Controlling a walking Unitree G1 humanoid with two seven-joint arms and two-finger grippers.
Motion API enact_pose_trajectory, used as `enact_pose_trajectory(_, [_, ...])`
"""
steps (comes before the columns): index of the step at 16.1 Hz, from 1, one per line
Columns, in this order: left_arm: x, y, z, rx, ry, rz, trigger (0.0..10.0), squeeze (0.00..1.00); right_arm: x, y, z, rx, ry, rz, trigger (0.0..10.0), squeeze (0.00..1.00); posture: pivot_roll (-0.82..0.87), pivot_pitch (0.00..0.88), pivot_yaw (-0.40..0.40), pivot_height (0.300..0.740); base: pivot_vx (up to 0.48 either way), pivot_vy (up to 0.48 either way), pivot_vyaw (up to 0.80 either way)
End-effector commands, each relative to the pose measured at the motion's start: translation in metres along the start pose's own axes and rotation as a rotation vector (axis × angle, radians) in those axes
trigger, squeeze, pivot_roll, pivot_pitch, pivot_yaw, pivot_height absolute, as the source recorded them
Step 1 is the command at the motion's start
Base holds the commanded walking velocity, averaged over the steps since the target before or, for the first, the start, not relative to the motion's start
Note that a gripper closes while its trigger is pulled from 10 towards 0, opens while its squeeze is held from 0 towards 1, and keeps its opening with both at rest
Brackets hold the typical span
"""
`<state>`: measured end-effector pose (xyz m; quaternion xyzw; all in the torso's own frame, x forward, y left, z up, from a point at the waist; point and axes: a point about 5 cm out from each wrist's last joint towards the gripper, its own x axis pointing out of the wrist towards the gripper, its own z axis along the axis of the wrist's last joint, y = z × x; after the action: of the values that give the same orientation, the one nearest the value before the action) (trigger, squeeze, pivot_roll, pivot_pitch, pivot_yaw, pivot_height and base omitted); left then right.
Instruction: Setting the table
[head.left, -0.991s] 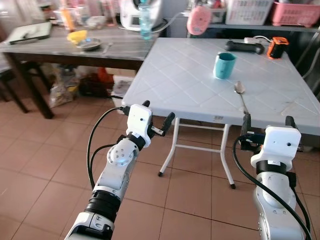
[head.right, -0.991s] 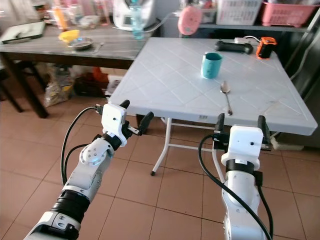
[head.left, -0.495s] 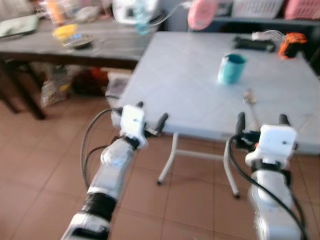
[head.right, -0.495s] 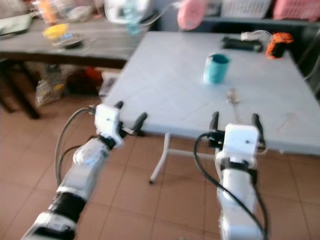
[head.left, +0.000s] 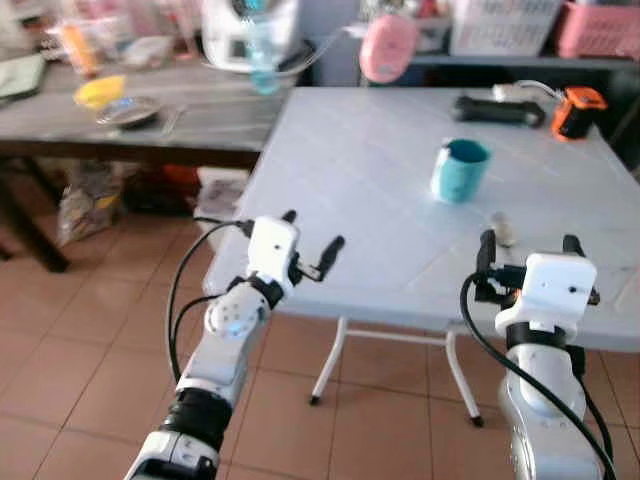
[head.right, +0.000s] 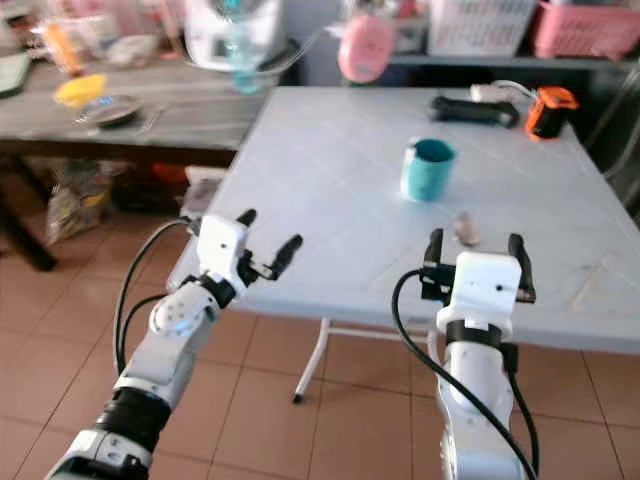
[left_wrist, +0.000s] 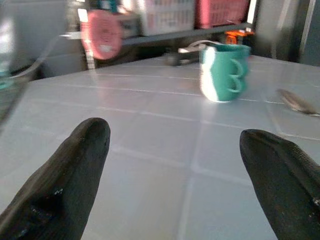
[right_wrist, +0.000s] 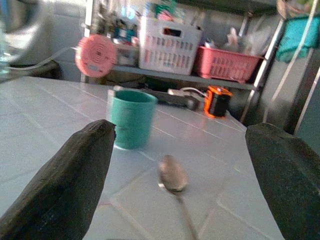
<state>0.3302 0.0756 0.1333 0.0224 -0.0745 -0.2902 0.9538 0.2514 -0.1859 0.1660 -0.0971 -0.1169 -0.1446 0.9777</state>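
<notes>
Where tiled white table (head.left: 370, 180) spreads: round teal cup (head.left: 458, 170), metal spoon (right_wrist: 172, 179).

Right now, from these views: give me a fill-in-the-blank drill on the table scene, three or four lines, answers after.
1. The mug on the white table is coloured ____.
2. The piece of cutlery lying on the table just ahead of the right pincer is a ____.
3. The fingers of the left pincer stand ____, holding nothing.
4. The orange-and-black object sits at the table's far ____ corner.

Answers: teal; spoon; open; right
</notes>
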Motion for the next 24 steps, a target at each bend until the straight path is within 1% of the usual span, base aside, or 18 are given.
enact_pose_trajectory(1, [0.0, -0.003, -0.002, -0.005, 0.014, -0.025, 10.0, 0.0, 0.001, -0.002, 0.0, 0.004, 0.007, -0.01, 10.0, 0.0, 0.05, 0.052, 0.044, 0.74, 0.0, 0.0, 0.0])
enact_pose_trajectory(3, [0.0, -0.004, -0.003, -0.021, 0.022, -0.04, 10.0, 0.0, 0.001, -0.002, -0.001, 0.009, 0.015, -0.011, 10.0, 0.0, 0.05, 0.051, 0.041, 0.74, 0.0, 0.0, 0.0])
enact_pose_trajectory(7, [0.0, -0.005, -0.003, -0.023, 0.021, -0.04, 10.0, 0.0, 0.0, -0.001, -0.002, 0.005, 0.022, -0.001, 10.0, 0.0, 0.04, 0.055, 0.039, 0.74, 0.0, 0.0, 0.0])
enact_pose_trajectory(9, [-0.001, -0.008, -0.003, -0.022, 0.01, -0.052, 10.0, 0.0, -0.001, -0.001, -0.004, -0.004, 0.035, 0.0, 10.0, 0.0, 0.04, 0.062, 0.04, 0.74, 0.0, -0.277, 0.0])
enact_pose_trajectory(20, [-0.001, -0.011, -0.004, -0.028, 0.023, -0.067, 10.0, 0.0, -0.002, -0.005, -0.005, -0.007, 0.062, -0.017, 10.0, 0.0, 0.03, 0.072, 0.044, 0.74, 0.0, -0.309, 0.0])
enact_pose_trajectory(22, [-0.001, -0.013, -0.007, -0.043, 0.036, -0.089, 10.0, 0.0, -0.003, -0.005, -0.008, 0.025, 0.09, -0.031, 10.0, 0.0, 0.03, 0.072, 0.043, 0.74, 0.0, 0.0, 0.0])
enact_pose_trajectory(23, [-0.002, -0.014, -0.008, -0.049, 0.044, -0.103, 10.0, 0.0, -0.004, -0.005, -0.008, 0.027, 0.094, -0.032, 10.0, 0.0, 0.03, 0.072, 0.043, 0.74, 0.0, 0.0, 0.0])
enact_pose_trajectory(24, [-0.004, -0.016, -0.01, -0.056, 0.053, -0.139, 10.0, 0.0, -0.005, -0.005, -0.008, 0.03, 0.098, -0.033, 10.0, 0.0, 0.03, 0.079, 0.041, 0.74, 0.0, 0.0, 0.0])
